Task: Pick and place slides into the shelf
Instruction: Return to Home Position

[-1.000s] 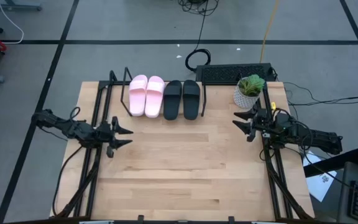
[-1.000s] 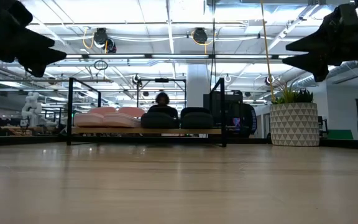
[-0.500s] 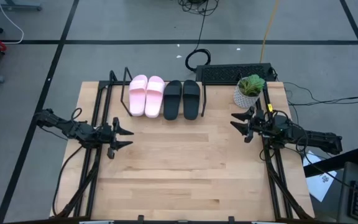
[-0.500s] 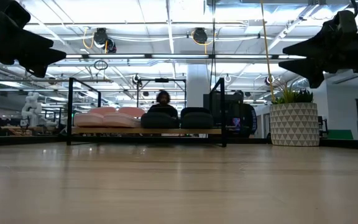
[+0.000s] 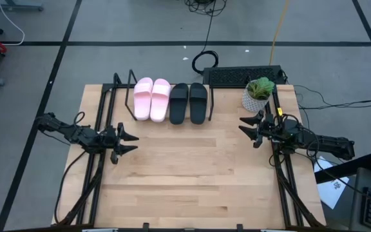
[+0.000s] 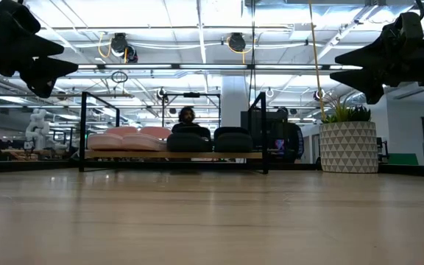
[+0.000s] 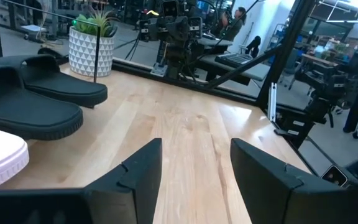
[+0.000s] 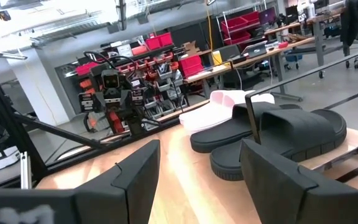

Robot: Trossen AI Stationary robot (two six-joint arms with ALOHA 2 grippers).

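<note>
Two light pink slides (image 5: 151, 98) and two black slides (image 5: 189, 102) lie side by side, soles down, on the shelf (image 5: 133, 113), a light board in a black wire frame at the table's far edge. The low view shows them in a row on the shelf board (image 6: 124, 155). My left gripper (image 5: 129, 142) hovers open above the table's left side, in front of the shelf's left end. My right gripper (image 5: 246, 126) hovers open near the right edge, beside the plant pot. Each wrist view shows open fingers with only bare table between them (image 7: 194, 168) (image 8: 201, 180).
A potted plant (image 5: 257, 94) in a white patterned pot stands at the table's far right corner, close to my right gripper. A black case stands beyond the far edge. A person's head (image 6: 187, 118) shows behind the shelf. Bare wood (image 5: 192, 167) fills the table's middle and near side.
My right gripper has shifted slightly toward the table's left. In the low view my left gripper has tipped a little. The person's head behind the shelf has moved slightly. The slides and the shelf have stayed where they were.
</note>
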